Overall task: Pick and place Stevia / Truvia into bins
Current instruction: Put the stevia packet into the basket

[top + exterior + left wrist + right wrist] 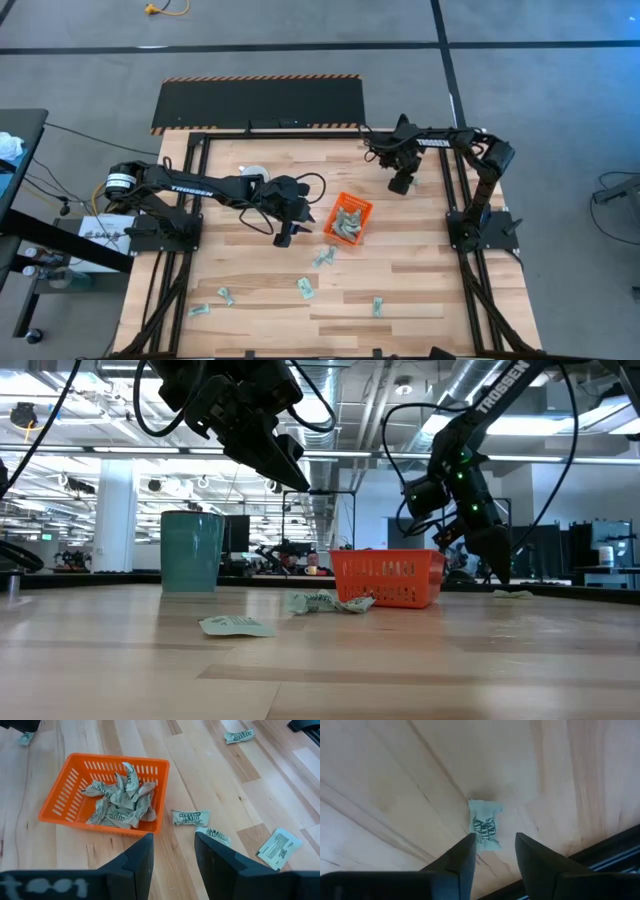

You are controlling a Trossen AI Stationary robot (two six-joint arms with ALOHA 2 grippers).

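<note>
The orange bin [365, 210] stands mid-table with several crumpled Stevia sachets [120, 800] inside. Loose sachets lie flat on the wood beside it [190, 816] and nearer the front edge [305, 288]. My left gripper [172, 845] hovers open above the table just left of the bin [65, 800], with nothing between its fingers. My right gripper [492, 845] points down, open, low over the far right of the table. One pale-green sachet [485, 827] lies flat just beyond its fingertips, and no touch shows.
A pale mug [255, 175] stands behind my left arm, teal in the low view [192, 550]. Black frame rails [455, 180] run along the table's sides and far edge, one close behind my right gripper. More sachets [226, 296] are scattered toward the front left.
</note>
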